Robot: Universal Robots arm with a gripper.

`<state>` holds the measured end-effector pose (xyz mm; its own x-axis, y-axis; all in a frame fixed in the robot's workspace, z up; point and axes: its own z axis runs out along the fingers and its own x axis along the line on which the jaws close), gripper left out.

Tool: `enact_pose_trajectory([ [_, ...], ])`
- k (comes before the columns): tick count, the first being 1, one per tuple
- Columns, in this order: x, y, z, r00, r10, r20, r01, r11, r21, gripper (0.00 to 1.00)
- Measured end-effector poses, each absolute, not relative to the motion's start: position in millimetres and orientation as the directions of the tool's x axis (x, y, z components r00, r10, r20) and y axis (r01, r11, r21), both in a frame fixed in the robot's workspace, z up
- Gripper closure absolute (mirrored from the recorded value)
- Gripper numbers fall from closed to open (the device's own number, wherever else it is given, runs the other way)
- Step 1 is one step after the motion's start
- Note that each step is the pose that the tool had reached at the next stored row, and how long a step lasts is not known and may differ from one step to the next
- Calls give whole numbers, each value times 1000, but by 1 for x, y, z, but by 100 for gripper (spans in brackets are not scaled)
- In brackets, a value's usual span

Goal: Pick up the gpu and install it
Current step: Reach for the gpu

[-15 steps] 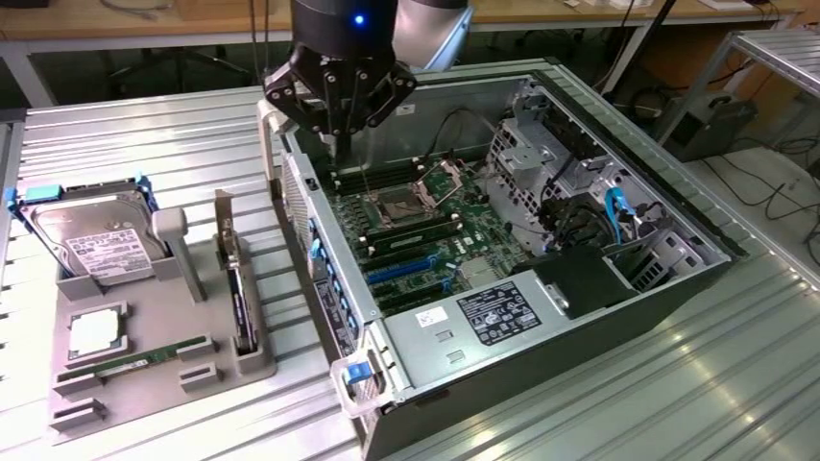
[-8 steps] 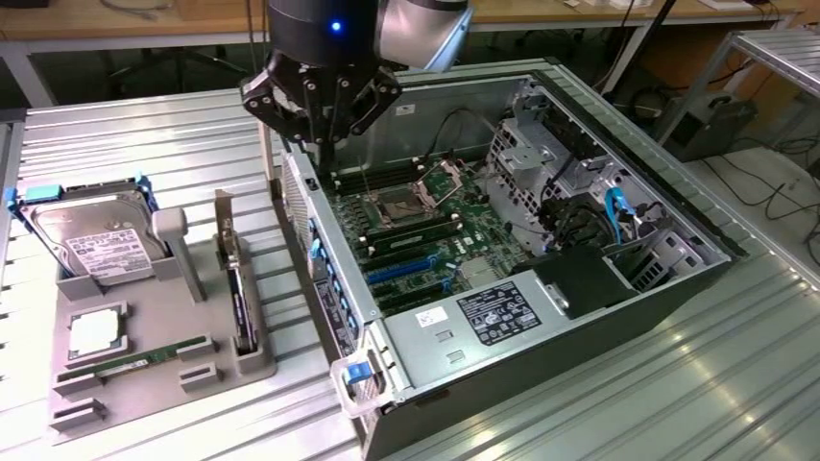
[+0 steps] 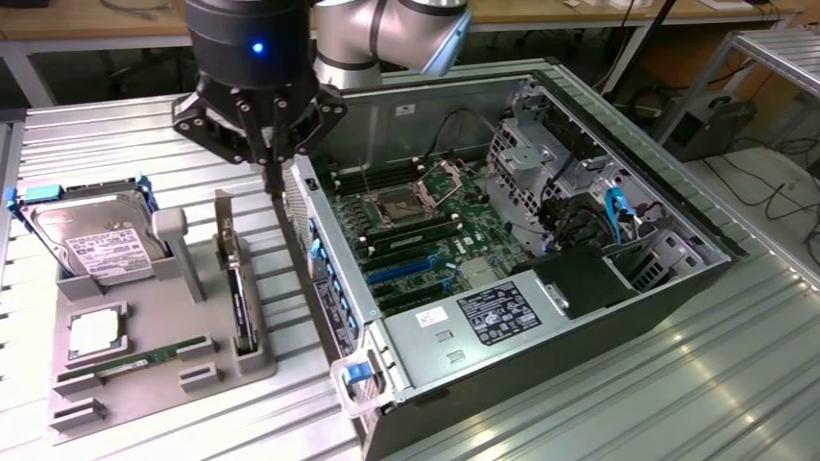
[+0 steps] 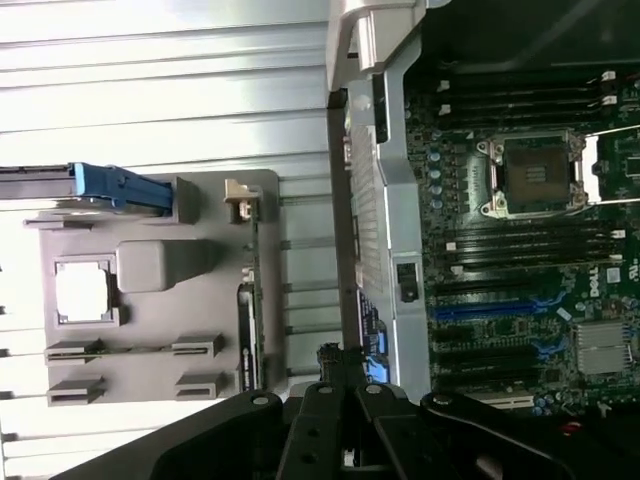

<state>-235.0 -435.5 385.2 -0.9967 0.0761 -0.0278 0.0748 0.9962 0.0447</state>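
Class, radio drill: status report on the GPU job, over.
Tool shut, empty, between gray tray and computer case. GPU on edge in tray, untouched. Path clear.

Robotics laboratory or workshop. Evidence: an industrial robot arm (image 3: 384, 38) with its gripper (image 3: 272, 188) above a ribbed metal tabletop (image 3: 717, 384); an open computer case (image 3: 384, 125); a grey parts fixture (image 3: 141, 394); behind, what appear to be wooden workbenches (image 3: 77, 24) and loose cables (image 3: 782, 192).
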Motion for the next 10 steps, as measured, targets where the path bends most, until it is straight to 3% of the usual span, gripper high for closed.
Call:
enact_pose_trajectory([
  [10,-281,-437,367,-997,76,-28,75,996,45,89],
])
